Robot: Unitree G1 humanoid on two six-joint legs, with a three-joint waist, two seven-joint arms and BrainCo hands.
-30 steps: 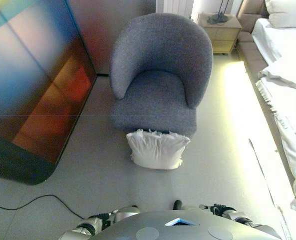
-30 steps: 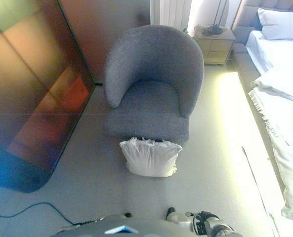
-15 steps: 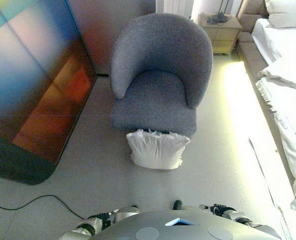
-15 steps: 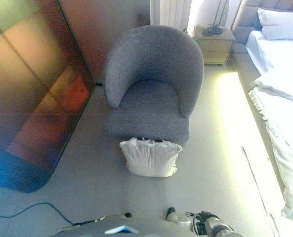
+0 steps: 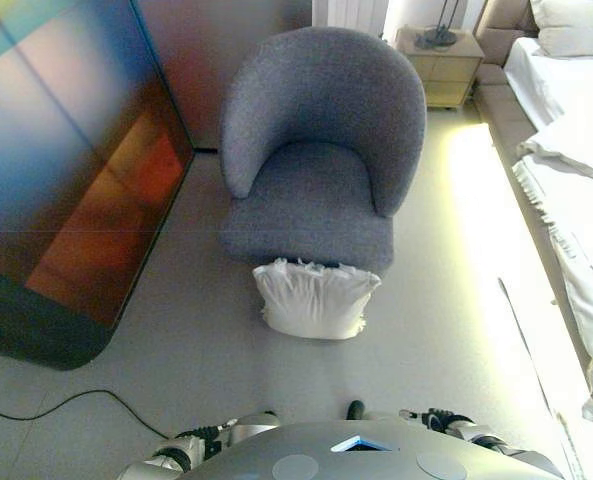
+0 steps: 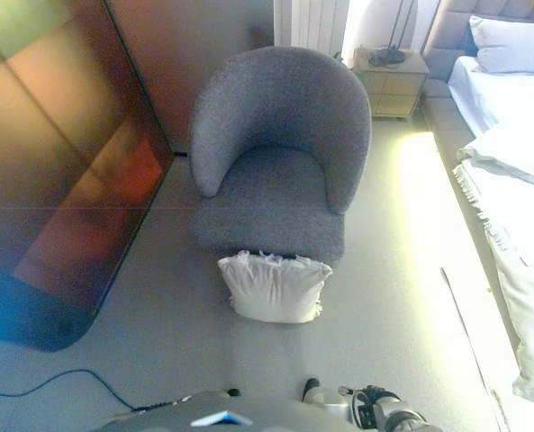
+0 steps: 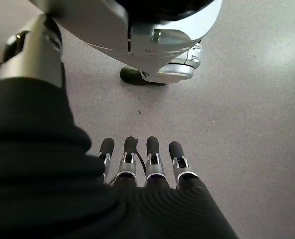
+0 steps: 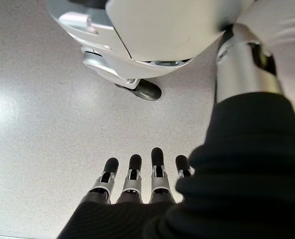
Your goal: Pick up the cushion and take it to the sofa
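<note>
Standing off from the work, I have both arms hanging low and nothing in either palm. My left hand [image 7: 147, 164] shows straight, relaxed fingers pointing down at bare grey floor [image 7: 246, 114], and my right hand [image 8: 142, 179] looks the same in its own wrist view, fingers extended and clear of everything.

The plump white fabric cushion [image 5: 314, 298] sits on the floor just below centre of the head views, its upper edge touching the front of the rounded grey upholstered armchair [image 5: 321, 150], which I take to be the sofa in the task. It leans against the seat base, I judge, because it was propped or dropped there; that leaves its near face open to me, so a two-handed grasp from the front seems sensible (one hand alone might let soft stuffing sag).

Around it: a large dark glossy panel [image 5: 66, 170] fills the left side of the frame, standing upright on the floor close to the chair's left flank. A white-covered bed [image 5: 576, 200] runs down the right edge, and a small pale wooden nightstand [image 5: 441, 60] stands at the upper right. The strip of floor between me and the cushion looks free, so nothing blocks the approach; the lift onto the seat is short.
</note>
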